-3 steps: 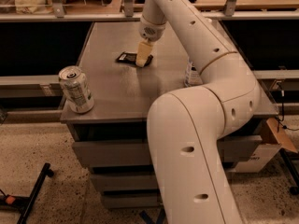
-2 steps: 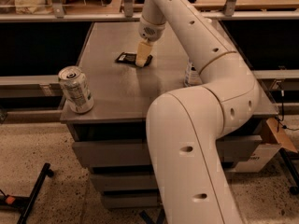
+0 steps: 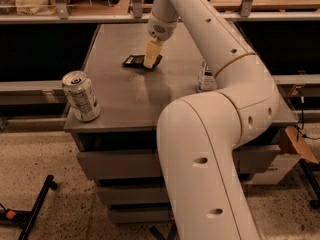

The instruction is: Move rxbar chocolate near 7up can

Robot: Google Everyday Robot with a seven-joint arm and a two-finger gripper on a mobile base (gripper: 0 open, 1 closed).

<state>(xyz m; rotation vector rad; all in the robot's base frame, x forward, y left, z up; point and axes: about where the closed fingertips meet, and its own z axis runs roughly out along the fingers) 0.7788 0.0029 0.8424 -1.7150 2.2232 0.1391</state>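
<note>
The rxbar chocolate, a flat dark bar, lies on the grey table top toward the back middle. My gripper reaches down from the long white arm and sits right on the bar's right part, covering it there. The 7up can, white and green with a silver top, stands upright at the table's front left corner, well apart from the bar and the gripper.
A clear bottle stands on the table's right side, mostly hidden behind my arm. A railing runs behind the table. Drawers sit under the top. A black stand leg lies on the floor at lower left.
</note>
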